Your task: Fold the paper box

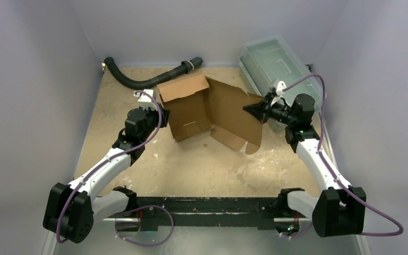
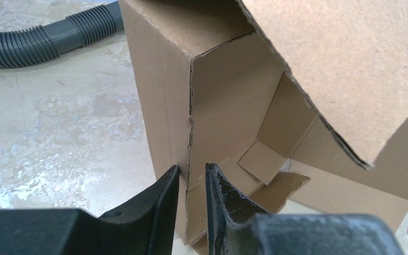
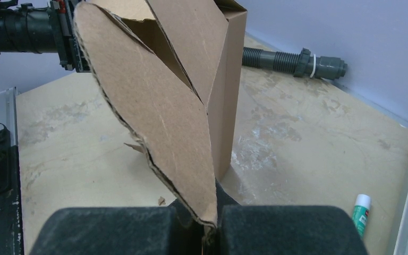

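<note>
Finds the paper box toward the far middle of the counter, half-raised, between a black ribbed hose at the back and a clear greenish bin at the right. Grips it from the right side.

Shows the left pincer opening around an upright corner of the box's left wall, one finger on each side. Shows the right pincer clamped on the rounded edge of the big open flap, raised off the counter, seemingly to swing that panel over toward the body.

Reads as plain brown corrugated board, unprinted, with rough die-cut edges and sharp creases. Stands at its left part as an open-sided shell; spreads out to the right as a wide panel with a small tab drooping at the near corner. Leaves inner tabs loose and unfolded inside. Leaves a small white tube, green-labelled, lying well off to the right.
</note>
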